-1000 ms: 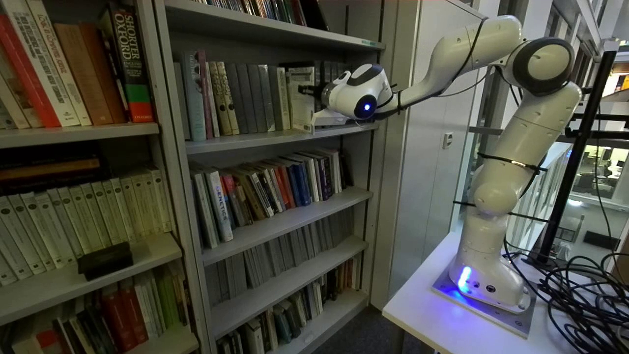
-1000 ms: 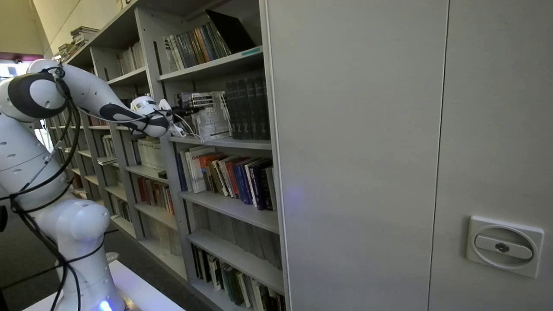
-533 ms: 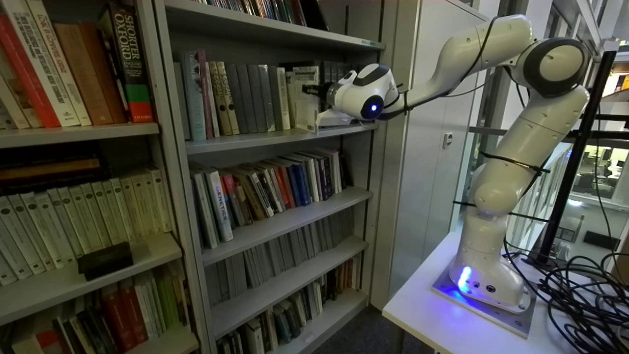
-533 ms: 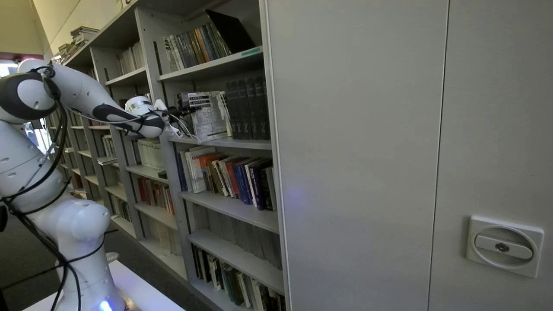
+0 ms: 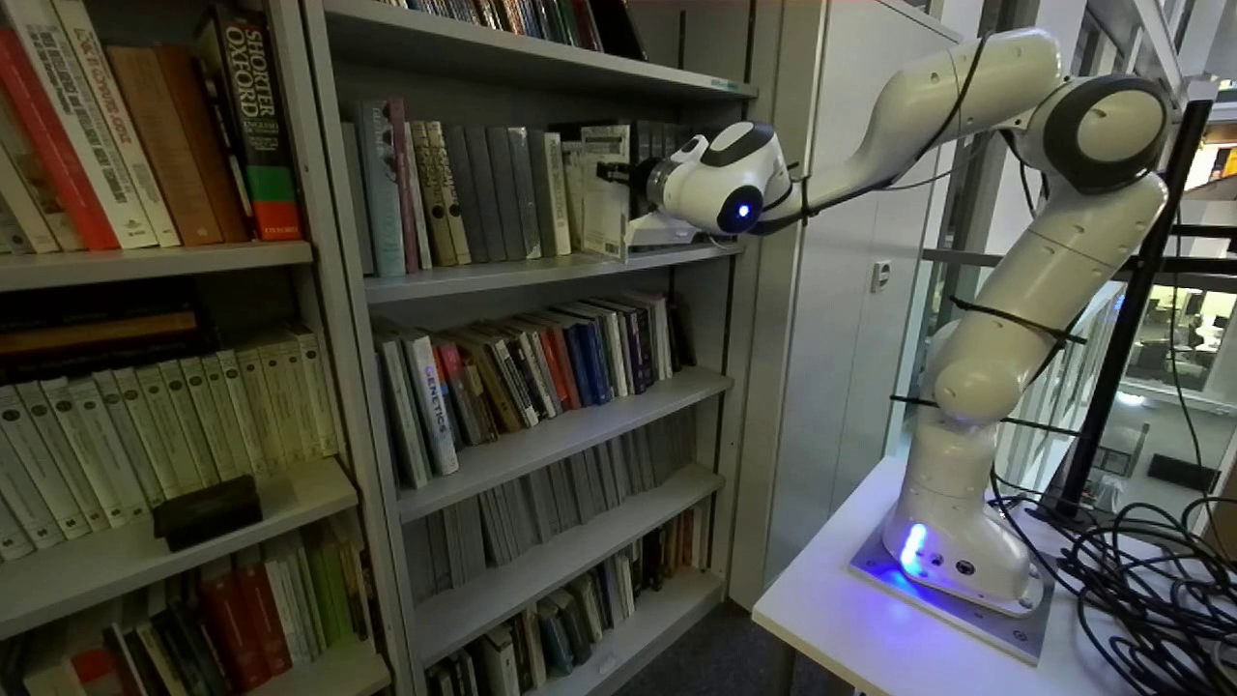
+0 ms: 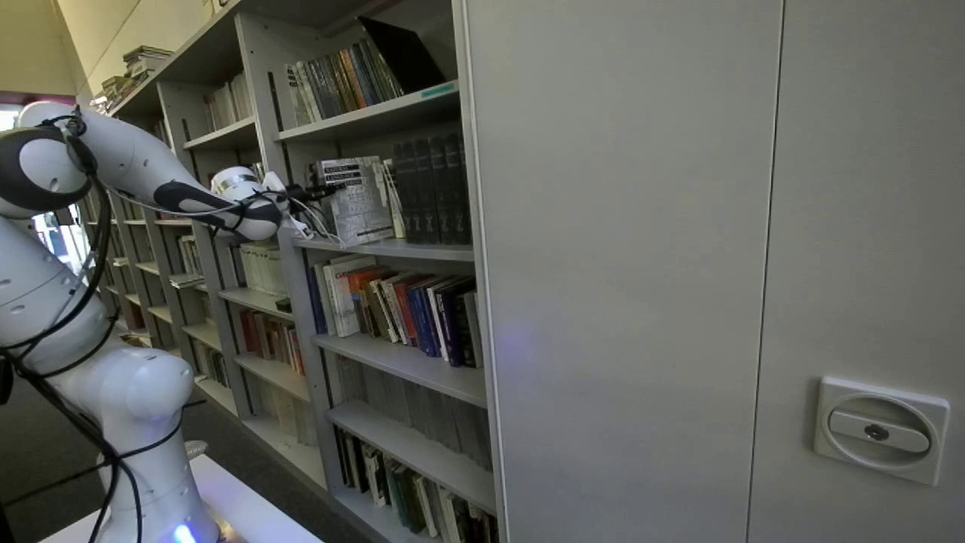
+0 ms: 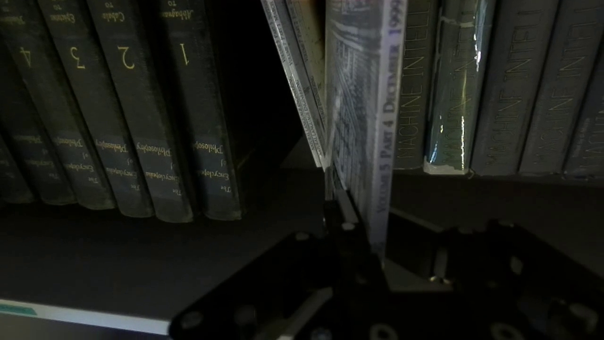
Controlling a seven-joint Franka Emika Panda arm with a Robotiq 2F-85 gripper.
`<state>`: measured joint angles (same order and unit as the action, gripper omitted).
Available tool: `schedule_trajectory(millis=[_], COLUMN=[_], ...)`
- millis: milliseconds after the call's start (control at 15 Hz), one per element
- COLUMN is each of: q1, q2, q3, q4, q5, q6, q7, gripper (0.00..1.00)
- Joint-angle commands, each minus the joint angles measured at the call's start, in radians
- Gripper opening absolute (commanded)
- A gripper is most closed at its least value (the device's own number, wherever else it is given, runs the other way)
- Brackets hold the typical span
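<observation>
One slim December 1999 journal [image 7: 368,108] juts from the grey shelf [image 5: 503,275] between black Encyclopedia of Philosophy volumes [image 7: 141,108] and Machine Intelligence books [image 7: 512,94], its spine edge grasped by the jaws. Extraction seems the step in hand, calling next for a level, straight pull.

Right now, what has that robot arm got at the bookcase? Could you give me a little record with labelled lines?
Robot: Franka Emika Panda arm, mounted on a white table
Gripper: Robotiq gripper, shut on a thin journal
Journal spine: Volume 5 Part 4 December 1999
Nearby: Encyclopedia of Philosophy volumes, leaning journals, grey volumes marked Machine Intell
Journal pose: roughly upright, jutting forward of the grey volumes
Lower edge: cannot tell whether it touches the shelf
One shelf down: Genetics book, among others
</observation>
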<state>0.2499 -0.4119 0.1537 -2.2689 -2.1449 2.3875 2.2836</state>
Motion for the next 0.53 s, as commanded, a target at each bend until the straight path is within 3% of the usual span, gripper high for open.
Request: schedule_trajectory(millis=[0, 467], q1=[0.026, 0.049], q2=[-0.060, -0.117], q3=[-0.016, -0.014], q4=[-0.040, -0.085], q5=[-0.030, -0.019], q6=[-0.023, -0.027], q7=[0.029, 0.024], gripper=[0.02, 0.02])
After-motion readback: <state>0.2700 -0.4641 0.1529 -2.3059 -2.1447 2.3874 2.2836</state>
